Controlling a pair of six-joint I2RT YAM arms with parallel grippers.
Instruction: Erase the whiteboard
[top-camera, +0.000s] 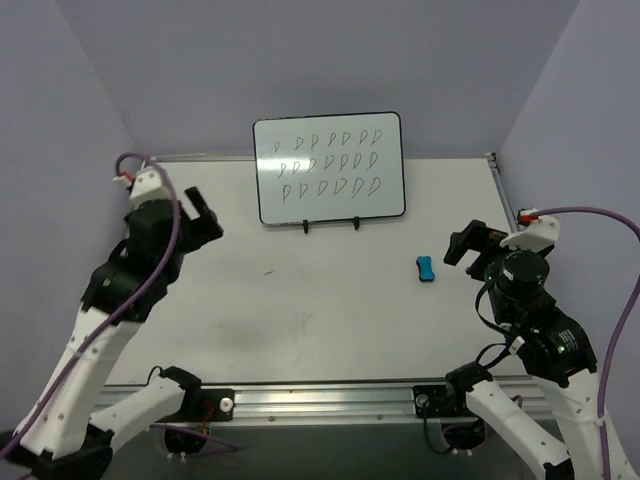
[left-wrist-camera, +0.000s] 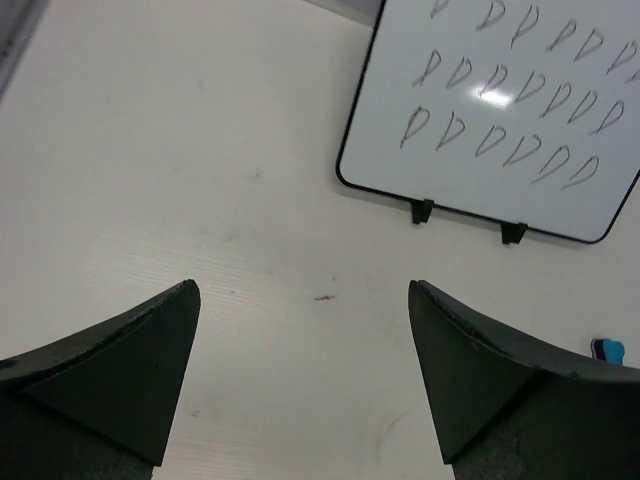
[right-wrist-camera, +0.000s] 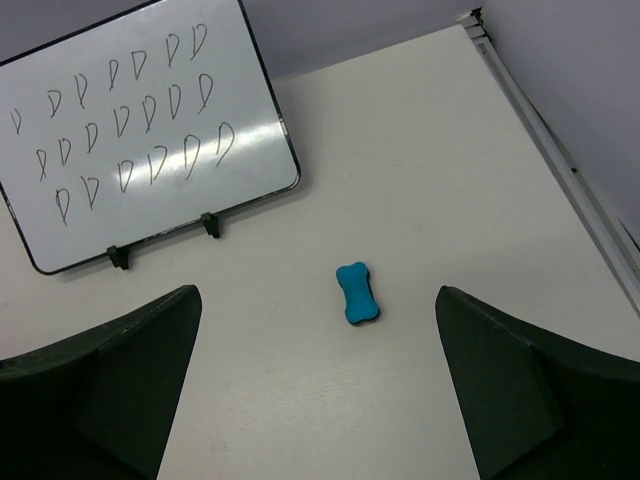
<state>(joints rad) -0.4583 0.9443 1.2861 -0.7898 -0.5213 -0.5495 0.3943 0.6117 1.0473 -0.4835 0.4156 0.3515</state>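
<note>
The whiteboard (top-camera: 330, 168) stands upright on two small black feet at the far middle of the table (top-camera: 320, 330), just in front of the back wall. Its face carries three rows of small dark looped marks.

A blue eraser (top-camera: 426, 268) lies flat on the table, nearer than the board and to its right, well apart from it. It is touching neither arm.

The left gripper (top-camera: 200, 215) hangs above the left side of the table, with nothing between its fingers. Its own camera shows the jaws spread wide over bare tabletop, the board ahead and to the right. The eraser (left-wrist-camera: 607, 349) appears there only as a sliver at the right edge, half hidden behind a finger.

The right gripper (top-camera: 468, 243) hangs above the right side, just beside the eraser in the overhead view, its jaws likewise wide and holding nothing. Its camera shows the whole eraser (right-wrist-camera: 357, 293), bone-shaped with a dark underside, which the overhead view shows smaller.

Only the overhead view shows both arms and the metal rail (top-camera: 320, 400) along the near edge. A small dark speck (left-wrist-camera: 324, 297) on the table is clearest in the left wrist view.
</note>
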